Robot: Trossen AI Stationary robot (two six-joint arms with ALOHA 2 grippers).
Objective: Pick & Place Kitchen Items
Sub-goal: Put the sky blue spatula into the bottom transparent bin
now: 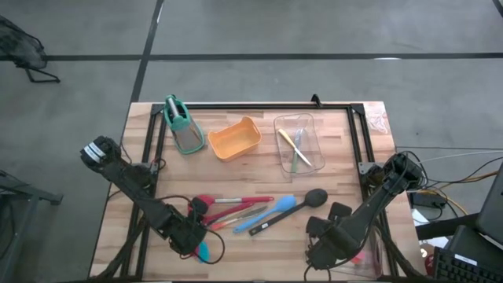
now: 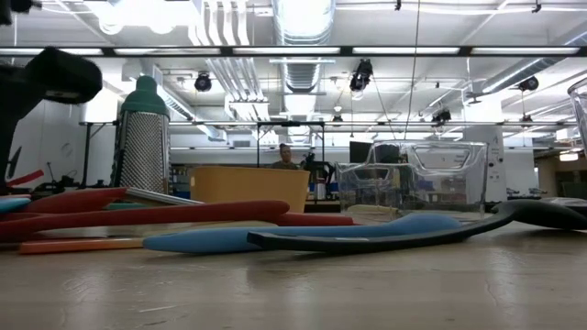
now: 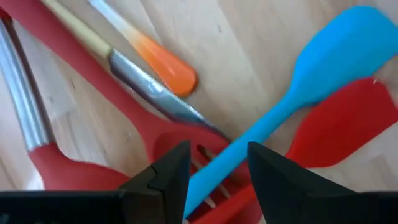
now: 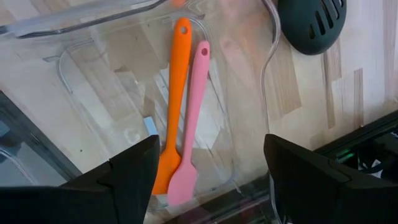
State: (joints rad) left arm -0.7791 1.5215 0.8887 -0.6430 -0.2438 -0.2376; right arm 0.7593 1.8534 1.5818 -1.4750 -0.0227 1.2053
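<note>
1. The left gripper [image 3: 217, 168] is hanging low over the near-left end of the utensil pile on the counter [image 1: 259, 169]. Its fingers [image 3: 171, 174] are standing partly apart, straddling the thin handle of a blue spatula [image 3: 323, 68]. Whether they are already pinching it I cannot tell; they seem to be holding nothing clear of the counter.
2. The blue spatula's long axis is running diagonally through the gap between the fingers, blade end pointing away from the wrist. It is lying across a red slotted turner [image 3: 186, 146], with a red spatula blade [image 3: 348, 130] just beside it. An orange-tipped utensil [image 3: 168, 71] and a steel-handled one [image 3: 25, 106] are lying close by, so a closing grip risks catching a neighbour.
3. The right gripper [image 4: 208, 168] is hovering over a clear tray [image 4: 62, 81] at the near-right corner, fingers spread wide and empty. Directly under it an orange spatula [image 4: 175, 93] and a pink spatula [image 4: 193, 118] are lying side by side inside the tray, touching along their handles.
4. A black ladle [image 1: 314, 196] and a long blue spoon [image 1: 279, 208] are lying between the two arms; the right arm looks nearer to the ladle.
5. In the far tray [image 1: 310, 126], small yellow and green pieces [image 1: 295, 149] are resting.
</note>
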